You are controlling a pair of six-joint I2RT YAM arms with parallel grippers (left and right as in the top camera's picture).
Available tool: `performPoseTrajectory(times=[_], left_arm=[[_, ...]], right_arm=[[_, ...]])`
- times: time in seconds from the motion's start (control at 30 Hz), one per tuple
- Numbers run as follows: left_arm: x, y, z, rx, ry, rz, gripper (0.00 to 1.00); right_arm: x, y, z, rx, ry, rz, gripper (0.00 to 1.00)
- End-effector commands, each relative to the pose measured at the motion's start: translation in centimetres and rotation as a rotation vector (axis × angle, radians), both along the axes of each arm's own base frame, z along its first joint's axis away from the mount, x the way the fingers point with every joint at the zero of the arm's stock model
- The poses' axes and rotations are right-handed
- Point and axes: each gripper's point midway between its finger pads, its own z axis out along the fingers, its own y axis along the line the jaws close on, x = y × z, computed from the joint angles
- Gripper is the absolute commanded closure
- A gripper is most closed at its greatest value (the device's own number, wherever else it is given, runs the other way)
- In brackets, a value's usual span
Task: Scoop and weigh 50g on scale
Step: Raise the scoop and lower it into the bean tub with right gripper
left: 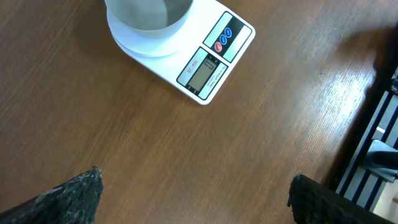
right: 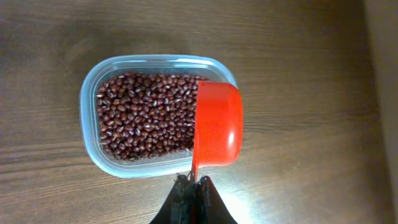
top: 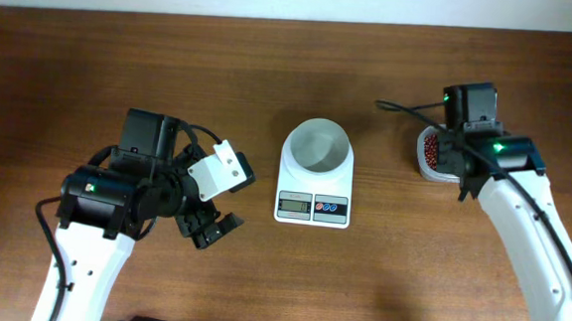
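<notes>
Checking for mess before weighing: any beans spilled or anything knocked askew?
Nothing stands out. The beans all lie inside the tub, the bowl sits centred on the scale, and the right fingers hold the red scoop by its handle.

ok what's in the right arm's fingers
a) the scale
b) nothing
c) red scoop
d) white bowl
c: in the right wrist view the shut fingers pinch the handle of a red scoop at the right edge of the tub.
</notes>
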Motion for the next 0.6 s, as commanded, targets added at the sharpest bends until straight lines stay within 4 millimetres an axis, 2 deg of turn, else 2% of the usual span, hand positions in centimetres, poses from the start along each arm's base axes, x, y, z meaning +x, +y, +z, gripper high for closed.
performPoseTrajectory(times=[0.0,0.27,0.43,0.57], left_arm=[[-0.2,-0.1,-0.1,-0.007,0.010,0.006,0.01],[-0.2,-0.1,-0.1,-0.007,0.010,0.006,0.01],[-0.2,-0.1,-0.1,-0.006,0.010,0.006,0.01],[-0.2,-0.1,-0.1,-0.006,0.010,0.006,0.01]], right_arm=[[0.9,-0.1,-0.9,0.010,0.054,0.088,0.96],[1.7,-2.1,-5.6,0.015,0.164,0.032,0.96],[2.3,-2.8,-6.4,0.032,0.164,0.012,0.96],[2.4,-2.7,-5.9,0.097,0.169,0.015,0.96]])
